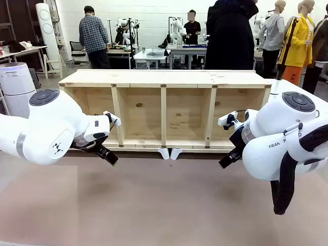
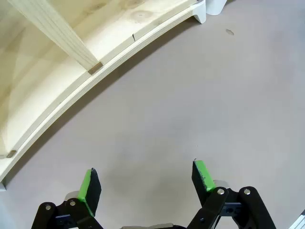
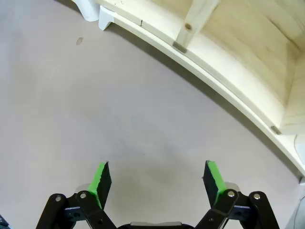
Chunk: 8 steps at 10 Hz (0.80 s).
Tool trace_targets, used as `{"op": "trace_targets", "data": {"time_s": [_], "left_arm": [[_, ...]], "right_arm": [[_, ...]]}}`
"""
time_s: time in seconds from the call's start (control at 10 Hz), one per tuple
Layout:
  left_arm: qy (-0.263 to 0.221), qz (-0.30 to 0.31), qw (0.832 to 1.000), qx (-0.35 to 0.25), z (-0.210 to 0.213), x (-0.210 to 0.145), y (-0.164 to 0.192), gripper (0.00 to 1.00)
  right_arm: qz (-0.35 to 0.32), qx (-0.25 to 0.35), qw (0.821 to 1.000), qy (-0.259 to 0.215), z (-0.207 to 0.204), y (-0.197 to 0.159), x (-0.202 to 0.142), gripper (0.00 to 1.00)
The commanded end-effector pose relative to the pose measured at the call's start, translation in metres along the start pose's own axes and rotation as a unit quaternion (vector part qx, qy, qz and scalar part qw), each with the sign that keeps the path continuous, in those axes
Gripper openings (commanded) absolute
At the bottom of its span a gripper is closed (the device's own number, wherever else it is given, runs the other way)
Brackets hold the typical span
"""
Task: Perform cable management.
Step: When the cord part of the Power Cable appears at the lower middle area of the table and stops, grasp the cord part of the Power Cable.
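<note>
- Green pads (image 2: 89, 191) of my left claw (image 2: 145, 180), bottom edge of the left wrist view: spread wide, released, nothing between them. Below lies bare table (image 2: 190, 105).
- Right claw (image 3: 159, 180), bottom edge of the right wrist view: likewise released and empty, over bare table.
- Front view: left claw (image 1: 107, 155) at lower left and right claw (image 1: 226, 160) at lower right. Both point down and inward, just above the table (image 1: 164, 205) and just in front of the shelf.
- Wooden shelf (image 1: 164, 78), centre of the front view: long, lying flat, its open compartments facing me. It crosses the upper left of the left wrist view (image 2: 71, 90) and the upper right of the right wrist view (image 3: 228, 62).
- White feet (image 1: 170, 152), under the shelf's middle, resting on the table.
- Person (image 1: 230, 36), upper right of centre in the front view, standing behind the shelf.
- Cable: I cannot tell where it lies from these frames, so finding it comes before any grasp.
- Handling, as a judgement: a thin power cord should be light, limp and smooth, so it is apt to slide and sag. It is best pinched squarely across its run close to the plug, not on the prongs.
</note>
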<state>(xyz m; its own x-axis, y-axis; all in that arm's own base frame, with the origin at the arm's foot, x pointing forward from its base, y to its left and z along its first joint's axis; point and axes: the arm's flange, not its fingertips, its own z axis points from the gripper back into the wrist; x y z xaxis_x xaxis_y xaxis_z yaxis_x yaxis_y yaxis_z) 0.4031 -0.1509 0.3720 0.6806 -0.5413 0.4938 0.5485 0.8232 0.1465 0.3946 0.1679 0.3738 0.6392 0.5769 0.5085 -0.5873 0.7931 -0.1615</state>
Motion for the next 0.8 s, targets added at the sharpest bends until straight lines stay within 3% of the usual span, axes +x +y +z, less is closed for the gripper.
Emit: {"op": "trace_targets", "data": {"time_s": [0.0, 0.7], "left_arm": [[0.000, 0.000, 1.000, 0.000, 0.0000, 0.0000, -0.0001, 1.00], [0.000, -0.003, 1.000, 0.000, 0.0000, 0.0005, -0.0019, 1.00]], "right_arm": [[0.000, 0.000, 1.000, 0.000, 0.0000, 0.0000, 0.0000, 1.00], [0.000, 0.000, 1.000, 0.000, 0.0000, 0.0001, 0.0000, 1.00]]}}
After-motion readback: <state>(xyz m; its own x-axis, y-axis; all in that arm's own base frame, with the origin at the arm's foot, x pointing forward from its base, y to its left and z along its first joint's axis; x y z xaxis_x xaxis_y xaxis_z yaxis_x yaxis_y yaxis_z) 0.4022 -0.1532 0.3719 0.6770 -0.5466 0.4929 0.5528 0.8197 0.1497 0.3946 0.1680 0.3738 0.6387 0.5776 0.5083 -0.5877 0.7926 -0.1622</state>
